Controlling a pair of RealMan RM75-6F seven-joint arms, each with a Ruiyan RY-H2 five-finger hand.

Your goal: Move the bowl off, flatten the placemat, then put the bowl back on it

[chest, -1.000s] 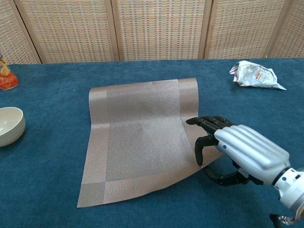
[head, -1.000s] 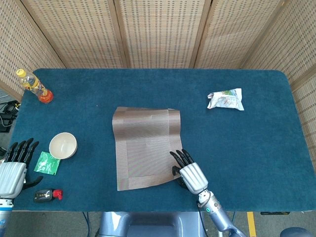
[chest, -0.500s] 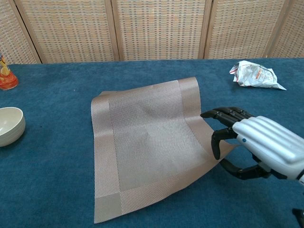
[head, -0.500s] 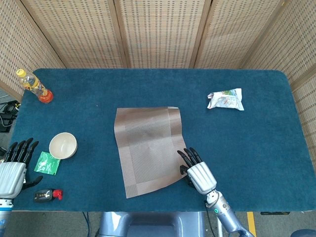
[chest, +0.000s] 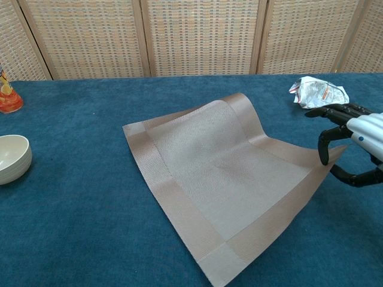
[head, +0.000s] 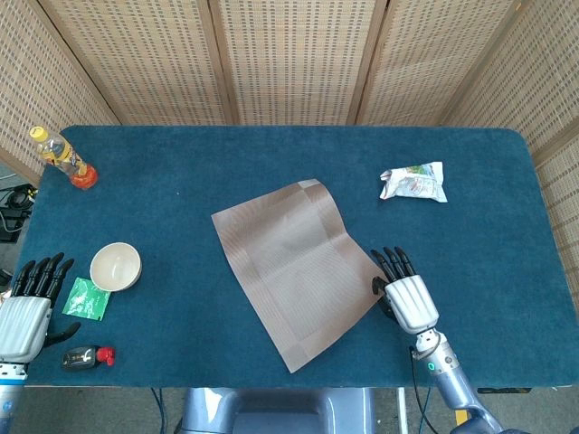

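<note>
My right hand pinches the placemat's right corner, the mat lying skewed mid-table with its far edge curled up. The bowl, holding nothing, sits near the table's left edge, beside my left hand, which is spread and holding nothing.

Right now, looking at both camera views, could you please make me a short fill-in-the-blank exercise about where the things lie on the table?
1. The right hand grips a corner of the ____.
2. The bowl stands on the table, beside a small ____ packet.
3. The placemat lies uneven, its far edge curled ____.
4. The crumpled snack bag lies on the robot's ____ side.

Missing words: placemat; green; up; right
</note>
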